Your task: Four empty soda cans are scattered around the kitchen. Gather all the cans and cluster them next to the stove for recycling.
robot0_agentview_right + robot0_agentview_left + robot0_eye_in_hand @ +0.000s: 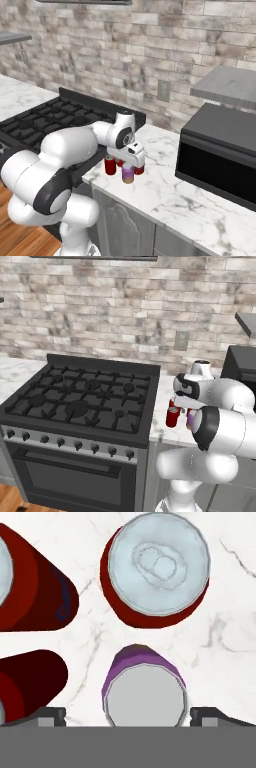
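Observation:
Several soda cans stand upright in a tight cluster on the marble counter [165, 197], just right of the stove [80, 401]. In the hand view the purplish-pink can [145, 697] sits between my finger tips, with a red can [157, 567] beyond it and two more red cans [30, 577] [25, 682] to the left. My gripper [128, 717] hangs straight over the purplish-pink can, open, with its jaws spread wider than the can. From the base views I see my gripper [133, 157] above the purplish-pink can [128, 174] and a red can [110, 165]; my gripper [186, 406] half hides the cluster beside a red can [172, 416].
A black microwave [220, 150] stands on the counter to the right of the cans, with bare marble between them. A brick wall with an outlet [181, 341] runs behind. The counter's front edge lies close to the cluster.

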### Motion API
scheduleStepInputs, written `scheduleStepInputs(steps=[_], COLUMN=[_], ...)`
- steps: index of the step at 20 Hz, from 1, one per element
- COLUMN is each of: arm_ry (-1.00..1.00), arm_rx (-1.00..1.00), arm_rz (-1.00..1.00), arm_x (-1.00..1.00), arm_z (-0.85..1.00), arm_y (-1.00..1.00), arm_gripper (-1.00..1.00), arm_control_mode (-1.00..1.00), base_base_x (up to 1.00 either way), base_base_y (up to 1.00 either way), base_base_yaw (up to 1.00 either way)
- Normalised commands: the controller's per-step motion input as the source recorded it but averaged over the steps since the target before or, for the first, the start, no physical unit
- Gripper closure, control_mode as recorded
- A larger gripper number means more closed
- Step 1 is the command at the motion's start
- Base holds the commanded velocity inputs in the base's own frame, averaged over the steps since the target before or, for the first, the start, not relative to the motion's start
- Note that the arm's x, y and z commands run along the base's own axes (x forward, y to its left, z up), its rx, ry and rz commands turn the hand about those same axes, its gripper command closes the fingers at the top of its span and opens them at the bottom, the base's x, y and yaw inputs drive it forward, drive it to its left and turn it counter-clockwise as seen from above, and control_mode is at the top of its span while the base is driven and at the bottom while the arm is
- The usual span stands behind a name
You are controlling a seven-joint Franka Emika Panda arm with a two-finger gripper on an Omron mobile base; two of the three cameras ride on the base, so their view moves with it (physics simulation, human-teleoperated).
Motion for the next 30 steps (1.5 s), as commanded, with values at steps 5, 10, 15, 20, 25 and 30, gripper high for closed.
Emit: scheduleStepInputs(steps=[5,10,15,20,25,30], arm_ry=[0.07,0.11,0.14,-0.06,-0.29,-0.02], arm_rx=[0.0,0.0,0.0,0.0,-0.02,-0.02], arm_rz=[0.0,0.0,0.0,0.0,0.0,-0.09], arm_x=[-0.14,-0.31,-0.47,-0.58,-0.63,-0.45], arm_z=[0.39,0.28,0.12,0.0,-0.01,0.06], arm_y=[0.03,0.1,0.18,0.26,0.26,0.27], arm_gripper=[-1.0,-1.0,-1.0,-1.0,-1.0,-1.0], arm_control_mode=[-1.0,-1.0,-1.0,-1.0,-1.0,-1.0], base_base_x=[0.0,0.0,0.0,0.0,0.0,0.0], base_base_y=[0.0,0.0,0.0,0.0,0.0,0.0], base_base_yaw=[0.0,0.0,0.0,0.0,0.0,0.0])
